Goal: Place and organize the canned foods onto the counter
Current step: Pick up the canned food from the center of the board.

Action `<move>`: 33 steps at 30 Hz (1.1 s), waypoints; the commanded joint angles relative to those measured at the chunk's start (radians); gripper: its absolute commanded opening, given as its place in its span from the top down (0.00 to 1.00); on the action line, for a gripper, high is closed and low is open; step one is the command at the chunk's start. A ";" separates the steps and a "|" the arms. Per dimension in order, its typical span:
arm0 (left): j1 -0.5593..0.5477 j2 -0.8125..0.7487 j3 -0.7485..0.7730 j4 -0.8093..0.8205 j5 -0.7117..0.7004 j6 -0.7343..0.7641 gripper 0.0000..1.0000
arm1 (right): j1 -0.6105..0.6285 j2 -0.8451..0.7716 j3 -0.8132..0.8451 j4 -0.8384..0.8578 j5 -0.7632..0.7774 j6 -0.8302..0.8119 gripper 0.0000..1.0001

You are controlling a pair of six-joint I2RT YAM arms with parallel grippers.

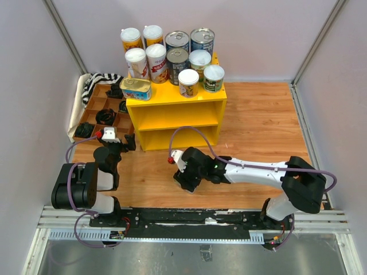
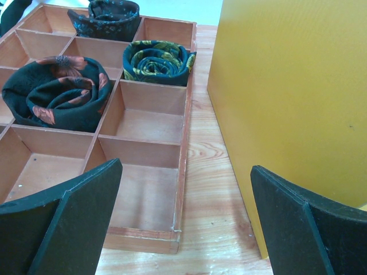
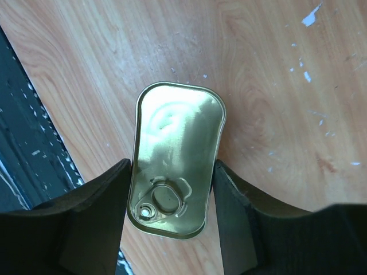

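Observation:
A flat rectangular gold-topped tin [image 3: 178,149] lies on the wooden table, pull tab towards the camera. My right gripper [image 3: 172,220] is shut on it, one finger pressed against each long side. From above, that gripper [image 1: 187,179] points down near the table's front middle and hides the tin. The yellow counter [image 1: 172,98] carries several canned foods [image 1: 172,54] on its flat top, with another flat tin [image 1: 136,88] at its left front corner. My left gripper [image 2: 186,229] is open and empty, low between the tray and the counter's side [image 2: 287,97].
A brown divided wooden tray [image 2: 186,132] holding rolled dark fabrics [image 2: 57,91] stands left of the counter. A striped cloth [image 1: 98,80] lies at its far end. Both open shelves of the counter [image 1: 178,123] hold nothing. A metal rail [image 1: 189,217] runs along the near edge.

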 commanded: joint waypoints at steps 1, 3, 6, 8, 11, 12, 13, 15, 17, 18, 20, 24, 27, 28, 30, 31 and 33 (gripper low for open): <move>-0.005 -0.001 0.010 0.020 0.004 0.012 0.00 | -0.077 0.047 0.139 -0.195 -0.114 -0.244 0.49; -0.005 0.000 0.011 0.021 0.004 0.012 0.00 | -0.105 0.057 0.167 -0.223 -0.138 -0.293 0.52; -0.005 0.000 0.010 0.021 0.004 0.012 0.00 | -0.118 0.041 0.165 -0.210 -0.143 -0.389 0.40; -0.005 0.000 0.011 0.021 0.004 0.012 0.00 | -0.118 0.020 0.155 -0.190 -0.111 -0.423 0.24; -0.005 0.000 0.012 0.020 0.004 0.012 0.00 | -0.124 -0.017 0.124 -0.160 -0.074 -0.436 0.09; -0.004 0.000 0.010 0.020 0.004 0.012 0.00 | -0.126 -0.033 0.110 -0.148 -0.068 -0.428 0.07; -0.005 -0.001 0.011 0.020 0.004 0.012 0.00 | -0.127 -0.051 0.093 -0.132 -0.061 -0.417 0.05; -0.005 0.000 0.011 0.019 0.004 0.012 0.00 | -0.130 -0.097 0.048 -0.080 -0.029 -0.376 0.02; -0.005 0.000 0.010 0.020 0.004 0.013 0.00 | -0.135 -0.153 -0.015 -0.017 -0.017 -0.314 0.01; -0.006 -0.001 0.011 0.022 0.004 0.012 0.00 | -0.136 -0.183 -0.048 0.018 -0.013 -0.281 0.01; -0.005 0.000 0.010 0.021 0.004 0.012 0.00 | -0.138 -0.240 -0.108 0.082 -0.001 -0.207 0.02; -0.005 0.000 0.011 0.020 0.004 0.012 0.00 | -0.137 -0.296 -0.210 0.174 0.050 -0.055 0.01; -0.004 0.000 0.011 0.021 0.004 0.011 0.00 | -0.137 -0.313 -0.278 0.250 0.074 -0.006 0.02; -0.005 0.000 0.011 0.021 0.003 0.012 0.00 | -0.136 -0.312 -0.293 0.269 0.079 -0.002 0.01; -0.004 0.000 0.010 0.020 0.003 0.013 0.00 | -0.136 -0.297 -0.310 0.294 0.087 -0.005 0.00; -0.005 0.000 0.010 0.020 0.004 0.012 0.00 | -0.136 -0.285 -0.314 0.302 0.090 -0.008 0.01; -0.005 0.000 0.010 0.019 0.004 0.012 0.00 | -0.136 -0.261 -0.319 0.321 0.086 -0.011 0.03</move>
